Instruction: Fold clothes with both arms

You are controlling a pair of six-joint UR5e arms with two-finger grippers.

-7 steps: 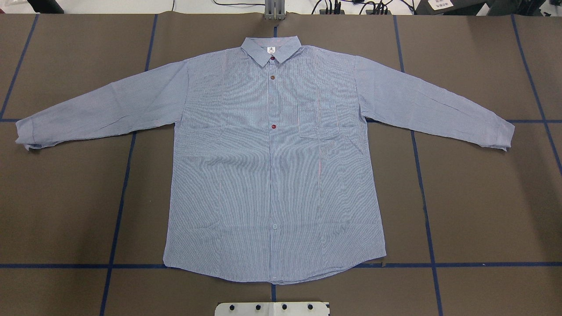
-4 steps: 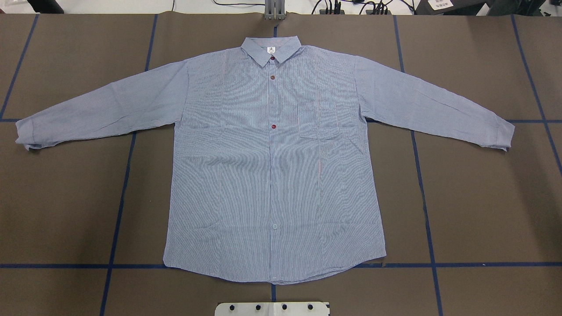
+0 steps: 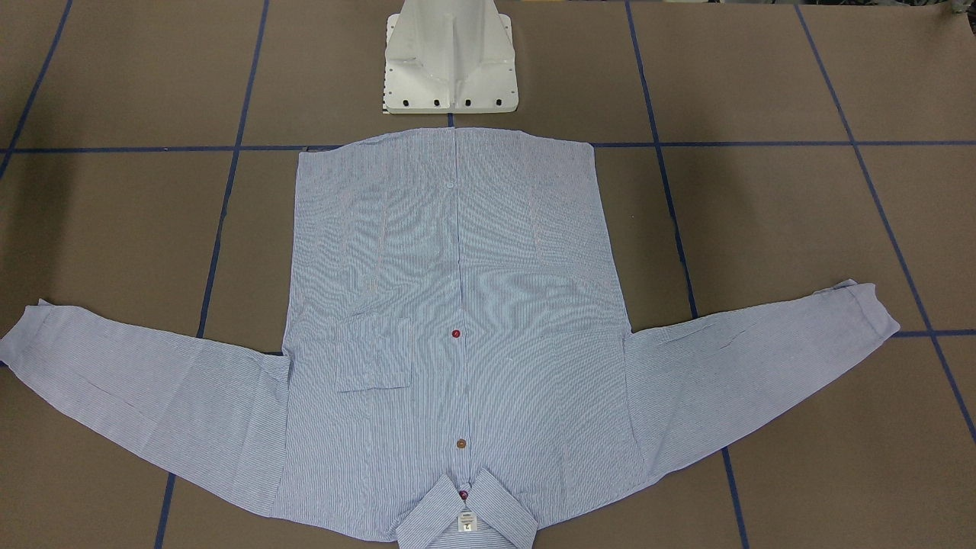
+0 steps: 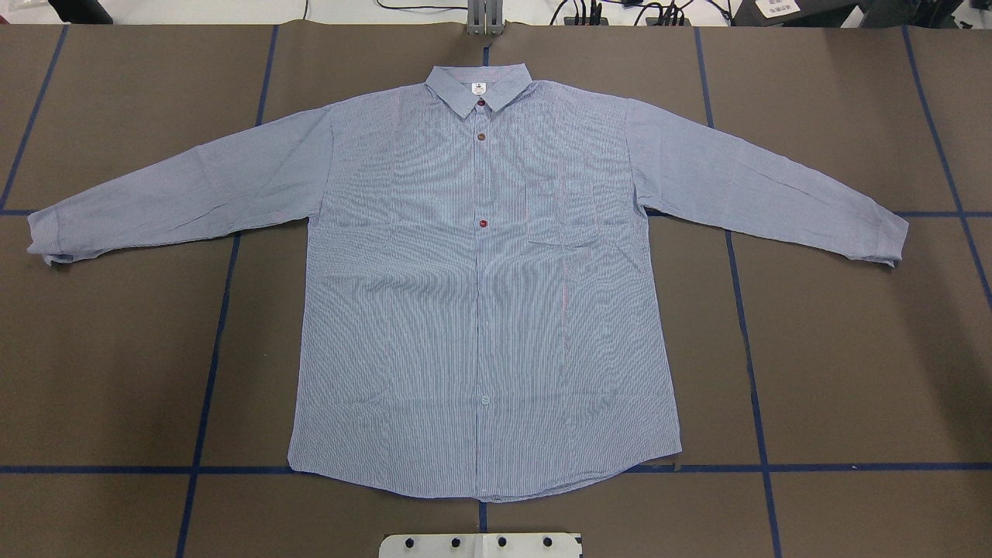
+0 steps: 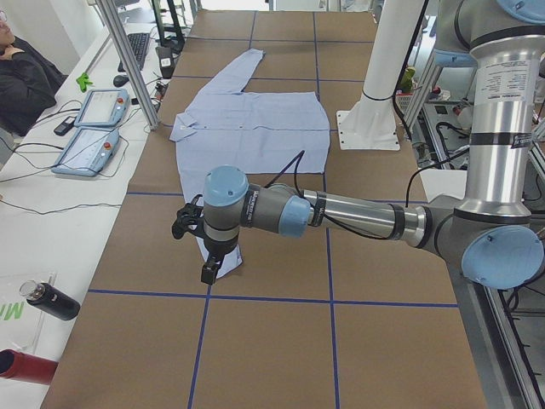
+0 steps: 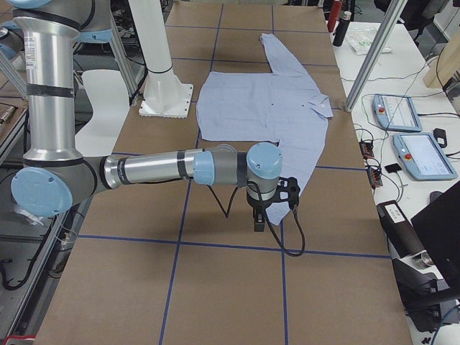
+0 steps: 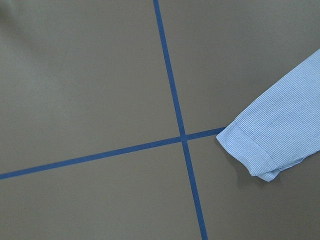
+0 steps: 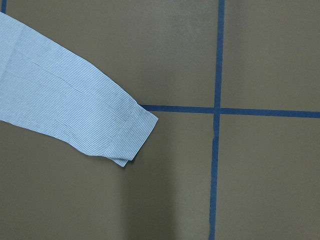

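The light blue striped shirt point(image 4: 480, 310) lies flat and face up on the brown table, collar point(image 4: 479, 87) at the far edge, both sleeves spread out; it also shows in the front-facing view point(image 3: 457, 267). In the exterior left view my left gripper point(image 5: 209, 273) hangs over the left sleeve's cuff point(image 7: 260, 145). In the exterior right view my right gripper point(image 6: 259, 221) hangs over the right sleeve's cuff point(image 8: 125, 135). I cannot tell whether either gripper is open or shut. Neither shows in the overhead or wrist views.
The white pedestal base point(image 3: 450, 69) stands just behind the shirt's hem. Blue tape lines point(image 4: 209, 372) grid the table. A side bench holds teach pendants point(image 5: 89, 128) and bottles point(image 5: 51, 302); a person point(image 5: 21, 68) sits beside it.
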